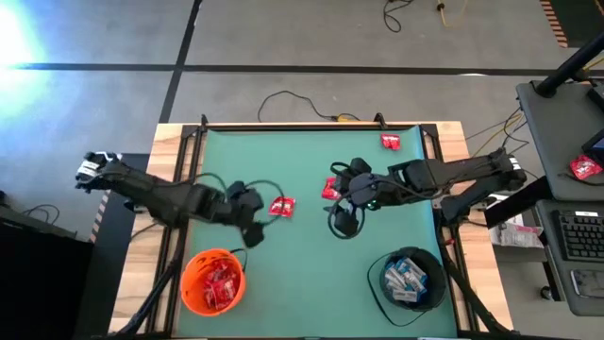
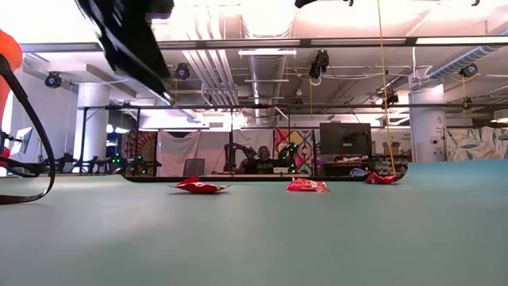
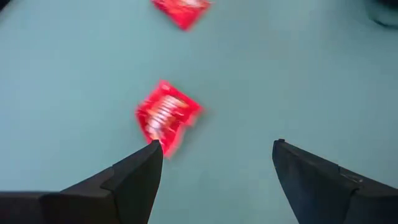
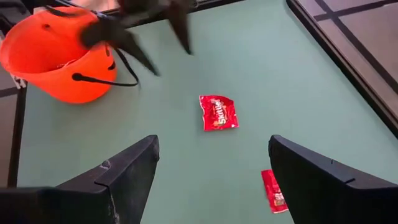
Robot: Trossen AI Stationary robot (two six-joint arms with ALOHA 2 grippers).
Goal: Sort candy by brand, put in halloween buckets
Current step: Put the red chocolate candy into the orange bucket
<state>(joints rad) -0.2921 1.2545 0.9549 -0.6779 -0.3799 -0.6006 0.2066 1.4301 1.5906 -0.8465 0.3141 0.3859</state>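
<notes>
Three red candy packets lie flat on the green mat: one mid-table [image 1: 281,206] [image 3: 166,115] [image 4: 217,112], one beside my right gripper [image 1: 330,189] [image 4: 273,190], and one near the far edge [image 1: 390,142]. The orange bucket [image 1: 212,280] at the near left holds red candy. The black bucket [image 1: 411,279] at the near right holds blue-and-white candy. My left gripper [image 1: 252,227] [image 3: 214,146] hangs open above the mat, just left of the mid-table packet. My right gripper [image 1: 344,217] [image 4: 214,140] hangs open over the mat's middle. Nothing is between either pair of fingers.
The mat is bounded by a black frame [image 1: 283,125] on a wooden table. In the low view the three packets [image 2: 198,186] [image 2: 307,185] [image 2: 381,178] lie in a row. The orange bucket's wire handle [image 2: 32,143] hangs at the left. More red candy lies on a side desk [image 1: 585,168].
</notes>
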